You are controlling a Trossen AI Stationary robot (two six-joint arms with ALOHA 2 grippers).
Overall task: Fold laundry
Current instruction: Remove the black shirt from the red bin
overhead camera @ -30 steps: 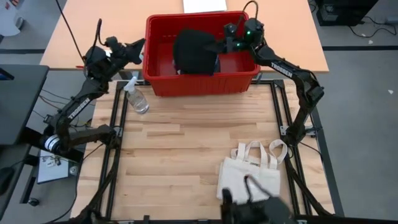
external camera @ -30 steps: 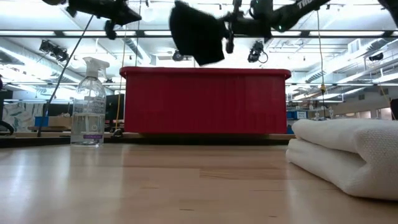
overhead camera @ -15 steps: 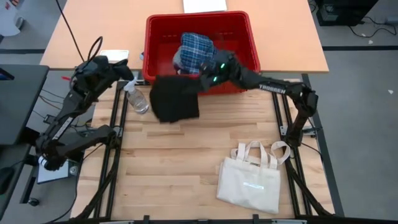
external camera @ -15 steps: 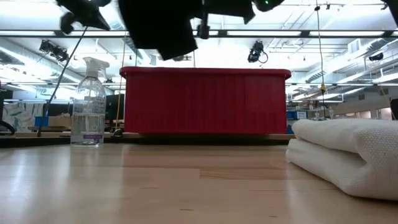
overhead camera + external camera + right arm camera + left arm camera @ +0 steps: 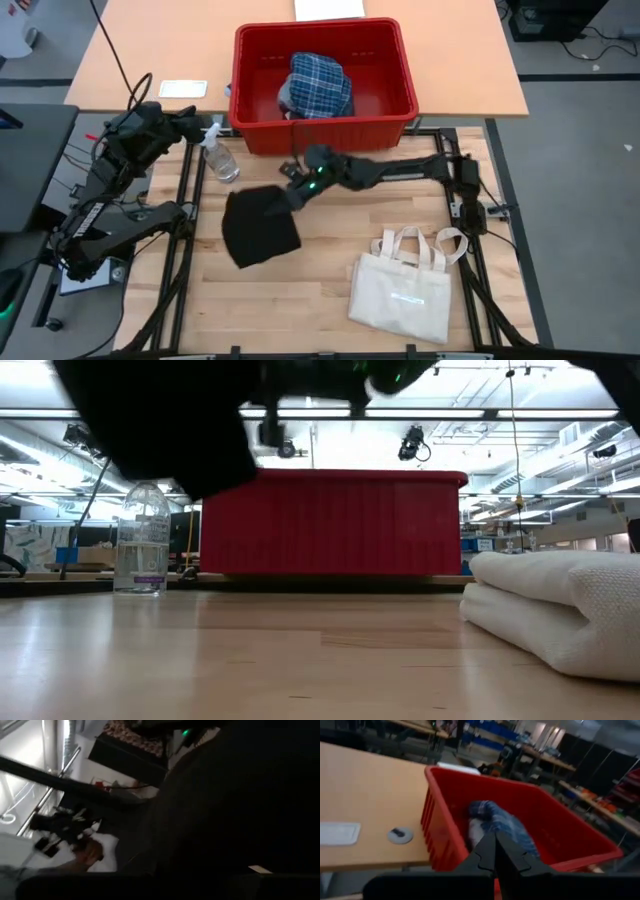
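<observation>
The right claw (image 5: pixel 290 192) gripped the black garment (image 5: pixel 258 226), which hung above the table (image 5: pixel 320 265) in front of the red bin (image 5: pixel 322 128). The plaid garment (image 5: pixel 320 85) lay in the bin. The left claw (image 5: pixel 196 124) was closed and empty, beside the spray bottle (image 5: pixel 220 155).

The right arm stretches low and nearly straight in front of the red bin (image 5: pixel 322 120), its right gripper (image 5: pixel 291 193) clamped on the black garment (image 5: pixel 259 225) (hanging clear). The left gripper (image 5: pixel 196 127), fingers together, waits left of the bin.
</observation>
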